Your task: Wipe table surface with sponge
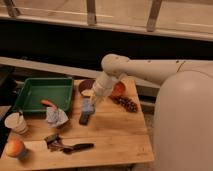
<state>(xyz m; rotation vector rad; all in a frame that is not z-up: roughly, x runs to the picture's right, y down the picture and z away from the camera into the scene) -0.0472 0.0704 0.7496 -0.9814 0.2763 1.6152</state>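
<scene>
Fingers are closed, and from the way the sponge sits right under the gripper you can take it that they have it pinched, though the contact itself is too small to make out. The gripper hangs at the end of the white arm, over the middle of the table, just in front of the dark bowl and the orange bowl.

Your sponge is the blue-grey block there, with the black bar looking close to its near edge, though whether the two touch is unclear. You cannot tell how high the sponge is, or whether it is pressed flat on the planks yet.

By the look of it, you are at the start of the wipe: sponge in hand, no stroke to judge.

Your next move calls for lowering the sponge to the wood if it is not there already, then downward pressure and a sweep across bare wood. The open stretch lies to the right and toward the near edge. Mind the black bar, which a stroke toward you would shove along, and the cloth wad to the left by the green tray. Pine cones lie to the right behind that open stretch, so keep the path in front of them.
</scene>
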